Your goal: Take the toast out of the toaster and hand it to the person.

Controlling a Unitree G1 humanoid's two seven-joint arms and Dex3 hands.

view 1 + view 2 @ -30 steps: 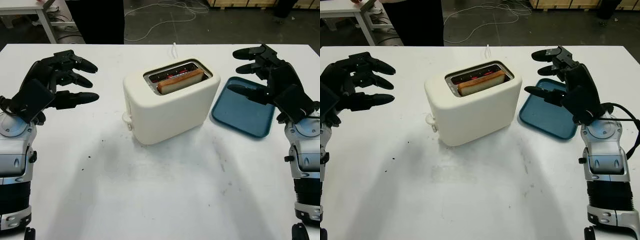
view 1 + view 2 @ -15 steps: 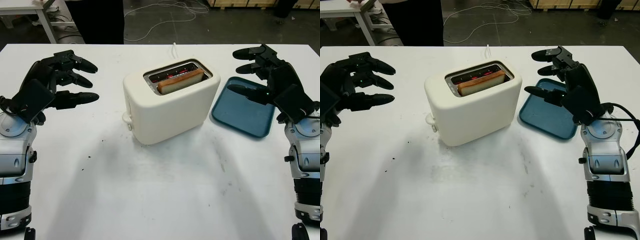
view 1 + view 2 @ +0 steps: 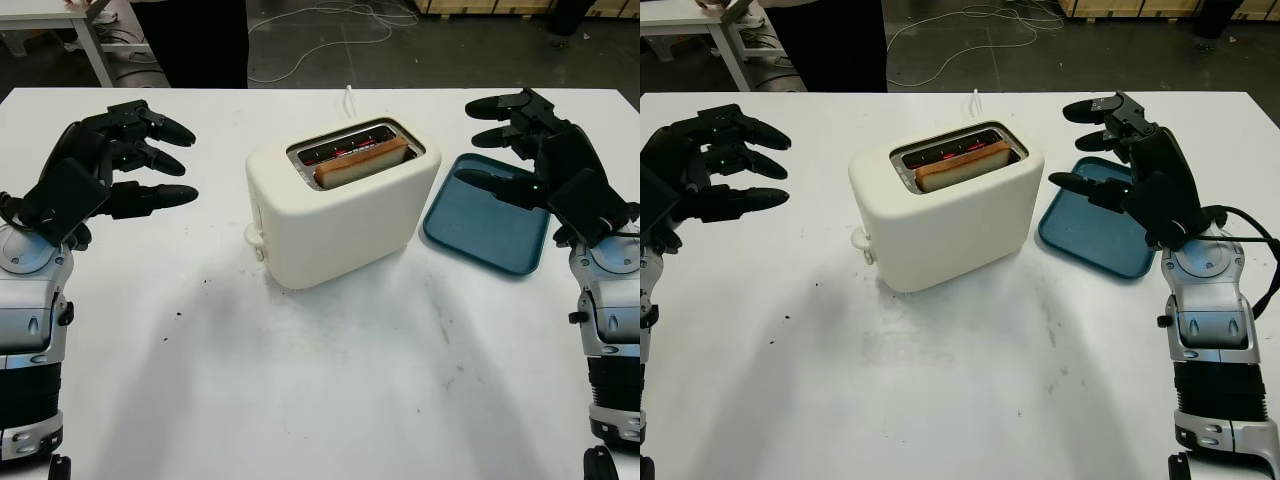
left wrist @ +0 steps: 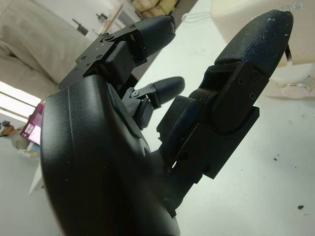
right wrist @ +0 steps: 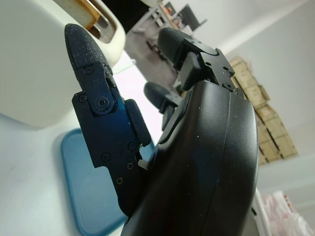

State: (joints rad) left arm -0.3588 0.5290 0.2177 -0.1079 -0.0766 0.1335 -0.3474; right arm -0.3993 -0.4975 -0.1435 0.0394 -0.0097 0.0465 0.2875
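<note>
White table [image 3: 320,400]: toaster [image 3: 340,205] holding toast [image 3: 360,161], blue tray [image 3: 487,213] beside; left hand [image 3: 105,165], right hand [image 3: 545,165] open.

Both hands, the left hand [image 3: 105,165] and the right hand [image 3: 540,160], were black, each with 3 thick fingers with rounded, speckled tips and small screws at the joints. The forearms [image 3: 1208,330] were silver-grey with black ribbed sections; a black cable [image 3: 1250,225] looped at the right wrist.

No text, label, brand or number can be read on anything here.
</note>
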